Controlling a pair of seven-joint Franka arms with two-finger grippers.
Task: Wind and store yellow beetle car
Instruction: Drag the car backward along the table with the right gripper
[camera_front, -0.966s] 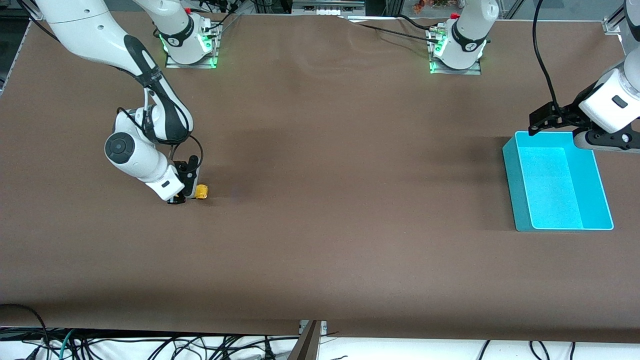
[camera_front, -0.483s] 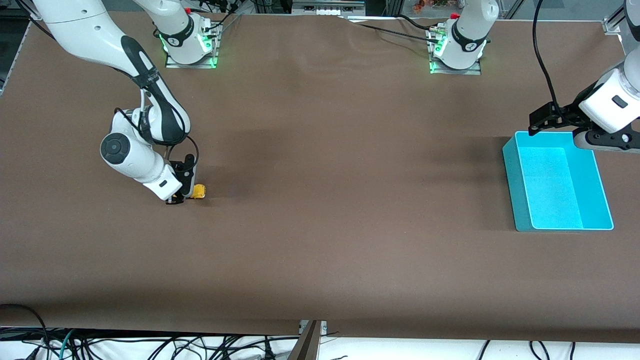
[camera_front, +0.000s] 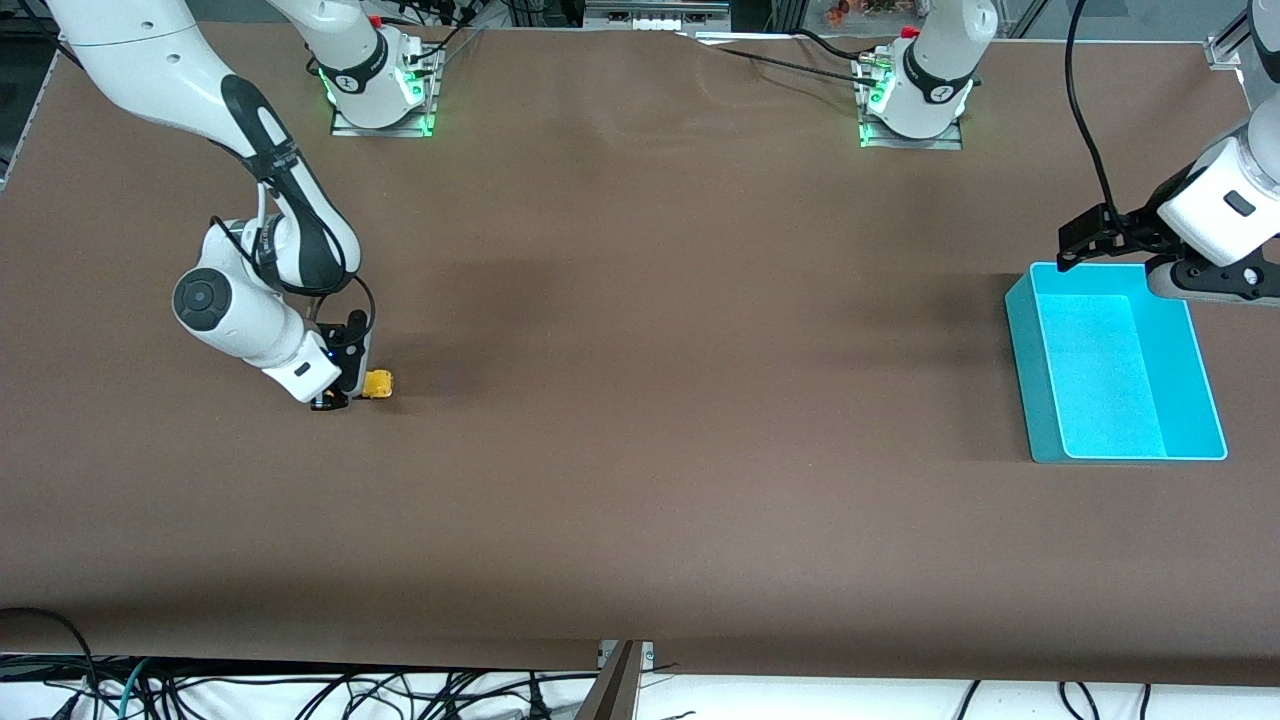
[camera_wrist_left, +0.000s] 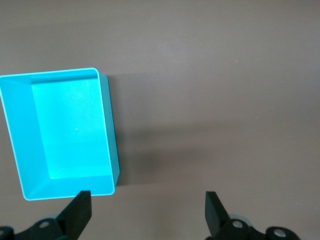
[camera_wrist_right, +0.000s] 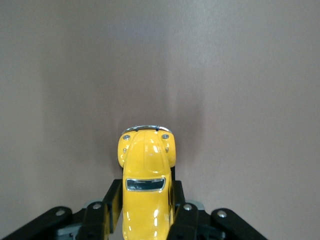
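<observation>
The yellow beetle car sits on the brown table toward the right arm's end, and my right gripper is shut on its sides, low at the table surface. The right wrist view shows the car pinched between the two black fingers, its nose with chrome bumper pointing away from the hand. My left gripper hangs open over the table beside a corner of the cyan bin, with nothing between its fingers. The cyan bin has nothing in it and stands at the left arm's end.
Both arm bases are bolted along the table's edge farthest from the front camera. Cables hang below the table's near edge. Brown table surface stretches between the car and the bin.
The right arm has dragged the car along the table toward the right arm's end, away from the bin, with the grip unchanged. The left arm has stayed still.
</observation>
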